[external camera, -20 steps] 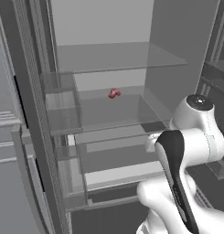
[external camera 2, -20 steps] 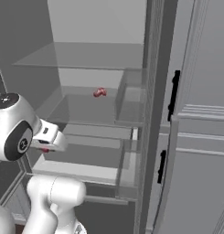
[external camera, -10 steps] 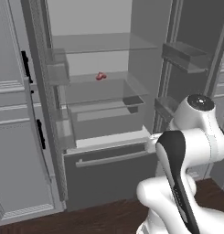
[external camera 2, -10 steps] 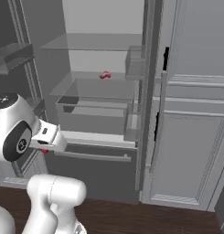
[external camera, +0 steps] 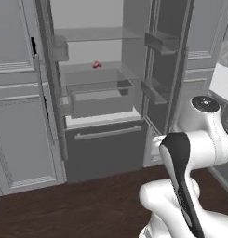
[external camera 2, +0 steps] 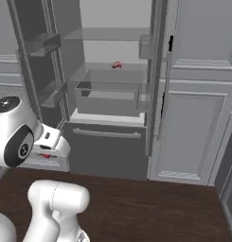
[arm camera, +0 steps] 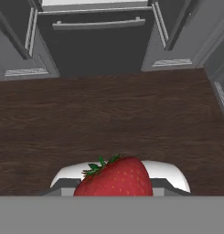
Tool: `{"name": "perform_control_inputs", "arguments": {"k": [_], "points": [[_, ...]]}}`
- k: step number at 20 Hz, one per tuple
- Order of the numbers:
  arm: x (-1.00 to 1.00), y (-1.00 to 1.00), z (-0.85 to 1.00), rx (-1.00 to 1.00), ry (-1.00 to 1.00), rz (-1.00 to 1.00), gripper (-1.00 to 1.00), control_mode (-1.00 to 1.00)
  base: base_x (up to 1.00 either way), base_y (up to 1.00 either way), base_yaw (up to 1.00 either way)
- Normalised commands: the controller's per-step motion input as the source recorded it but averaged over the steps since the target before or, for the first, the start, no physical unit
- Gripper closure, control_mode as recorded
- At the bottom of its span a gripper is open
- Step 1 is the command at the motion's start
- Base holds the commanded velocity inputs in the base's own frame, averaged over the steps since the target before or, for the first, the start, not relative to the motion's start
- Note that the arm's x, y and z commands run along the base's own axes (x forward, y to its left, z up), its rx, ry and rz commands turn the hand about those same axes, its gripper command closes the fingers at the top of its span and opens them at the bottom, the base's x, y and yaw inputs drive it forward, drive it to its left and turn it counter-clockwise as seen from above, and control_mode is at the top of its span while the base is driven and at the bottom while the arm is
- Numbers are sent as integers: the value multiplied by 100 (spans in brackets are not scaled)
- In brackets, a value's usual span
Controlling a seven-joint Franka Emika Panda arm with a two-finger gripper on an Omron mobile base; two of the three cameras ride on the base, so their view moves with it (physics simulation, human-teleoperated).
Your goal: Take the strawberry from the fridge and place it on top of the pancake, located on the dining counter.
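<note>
Strawberry (arm camera: 114, 176) sat pinched in the gripper (arm camera: 114, 188), jaws narrowed onto it, leafy cap pointing far, toward the fridge (external camera: 103, 151). The open fridge stood beyond the hand across dark floor, a small red thing (external camera: 97, 64) on its shelf. Delivery likely meant turning away from the fridge.

Strawberry (arm camera: 114, 177): lower part cut off at the hand view's bottom, fingertips hidden behind it. Fridge (external camera: 106, 93): top cropped in both base views. Small red item (external camera: 97, 64) on shelf too small to identify.
</note>
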Motion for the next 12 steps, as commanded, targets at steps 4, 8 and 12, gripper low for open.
{"name": "perform_control_inputs", "arguments": {"k": [4,8,12], "points": [[0,0,0,0,0,0,100,100,-100,67,41],[0,0,0,0,0,0,100,100,-100,73,46],[0,0,0,0,0,0,100,100,-100,79,49]]}}
